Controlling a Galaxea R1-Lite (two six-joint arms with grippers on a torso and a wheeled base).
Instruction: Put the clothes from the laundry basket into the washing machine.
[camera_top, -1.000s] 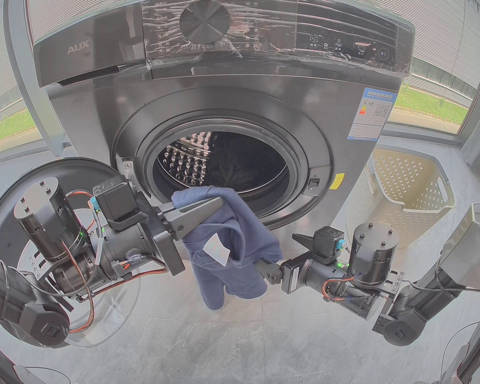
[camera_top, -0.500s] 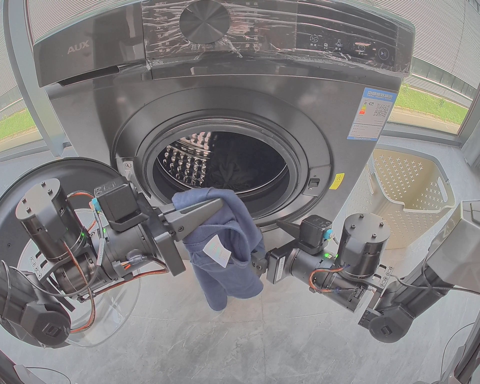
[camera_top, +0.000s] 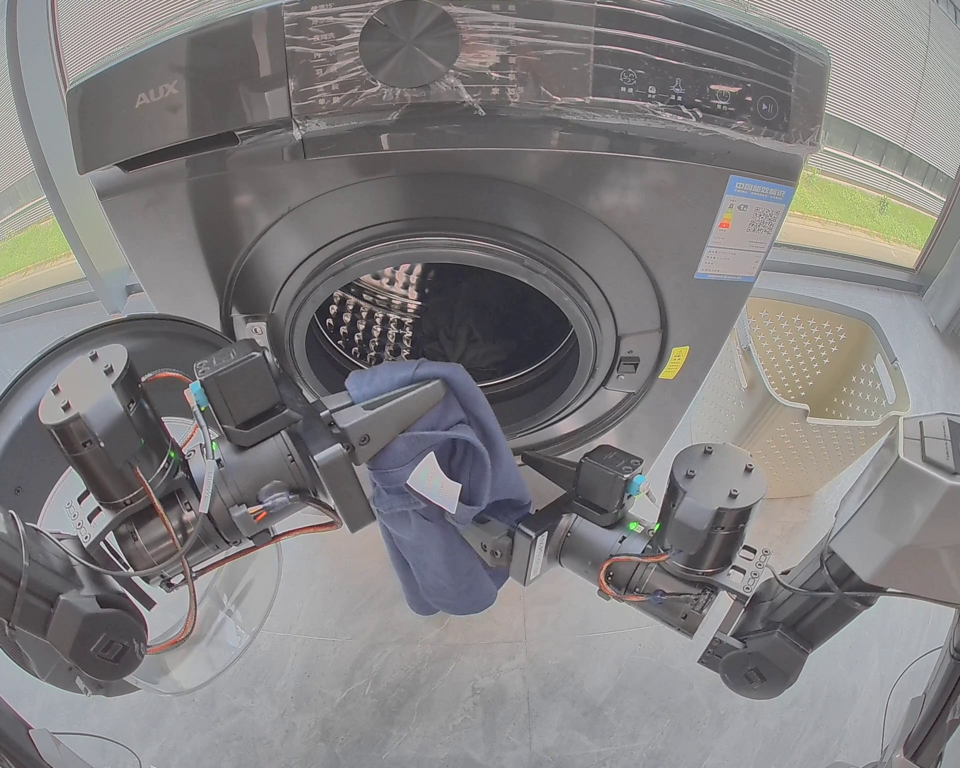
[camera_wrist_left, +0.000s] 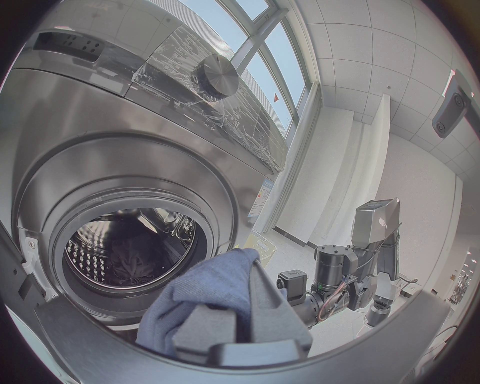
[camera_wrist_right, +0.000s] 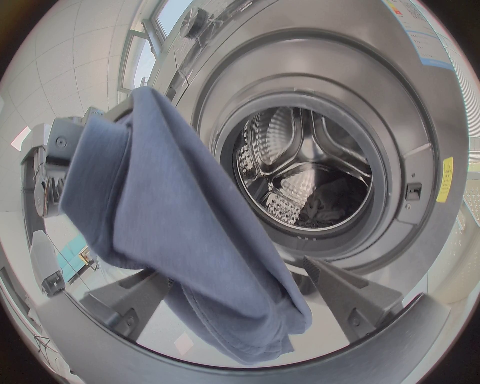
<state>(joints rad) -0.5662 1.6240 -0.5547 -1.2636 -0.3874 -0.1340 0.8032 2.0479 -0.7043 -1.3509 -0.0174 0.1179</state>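
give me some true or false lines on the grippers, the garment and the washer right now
1. The door of the washer is open. True.
2. The left gripper holds the blue garment. True.
3. The right gripper is shut on the blue garment. False: its fingers are spread, with the cloth hanging between them.
4. The drum is empty. False: a dark garment lies in it.
5. The basket is to the right of the washer. True.
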